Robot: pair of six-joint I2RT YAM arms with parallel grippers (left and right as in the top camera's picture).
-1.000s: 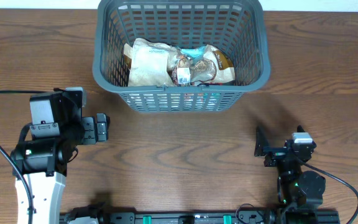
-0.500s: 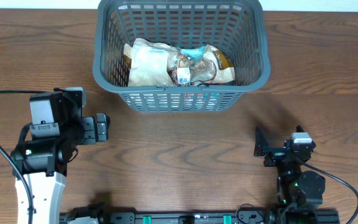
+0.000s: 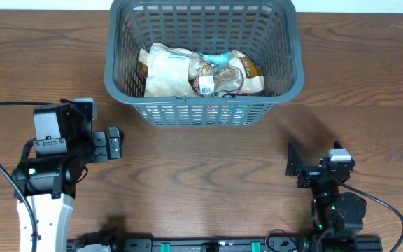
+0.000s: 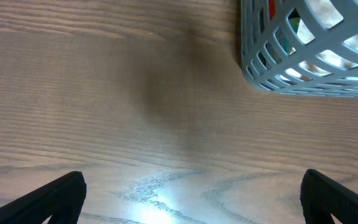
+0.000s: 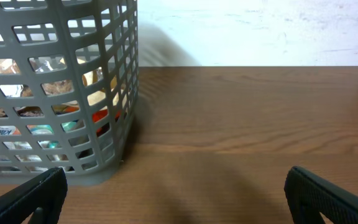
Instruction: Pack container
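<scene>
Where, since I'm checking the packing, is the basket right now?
In the overhead view the basket sits at the far middle of the table, with snack packets inside it.

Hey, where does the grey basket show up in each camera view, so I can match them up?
Overhead: the basket sits at top centre.
Left wrist: only a corner of the basket shows, upper right.
Right wrist: the basket fills the left side.
Shared landmark: the snack packets inside it, visible through the slots in both wrist views.
</scene>
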